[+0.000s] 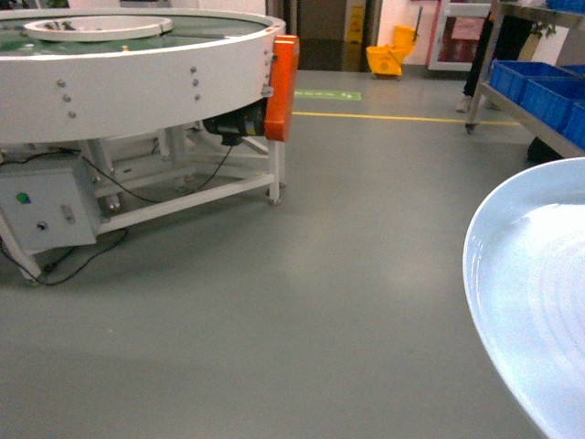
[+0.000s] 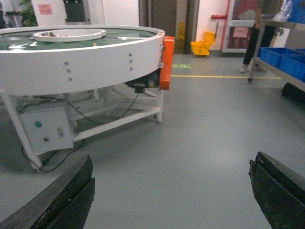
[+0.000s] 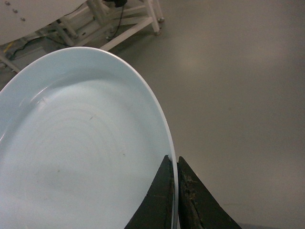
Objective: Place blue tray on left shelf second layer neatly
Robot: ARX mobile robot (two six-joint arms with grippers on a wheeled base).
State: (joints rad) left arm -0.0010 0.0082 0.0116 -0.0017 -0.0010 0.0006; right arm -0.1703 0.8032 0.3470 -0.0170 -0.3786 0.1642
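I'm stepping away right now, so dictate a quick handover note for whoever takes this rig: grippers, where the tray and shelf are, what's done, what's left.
Right gripper: fingers shut on the rim of the blue tray, which is held off the floor at the robot's right.
Left gripper: open, holding nothing.
A steel shelf with blue crates stands ahead on the right, some way off; it may not be the left shelf.
Done: tray picked up.
Left: find the left shelf, drive to it, set the tray neatly on its second layer, release.
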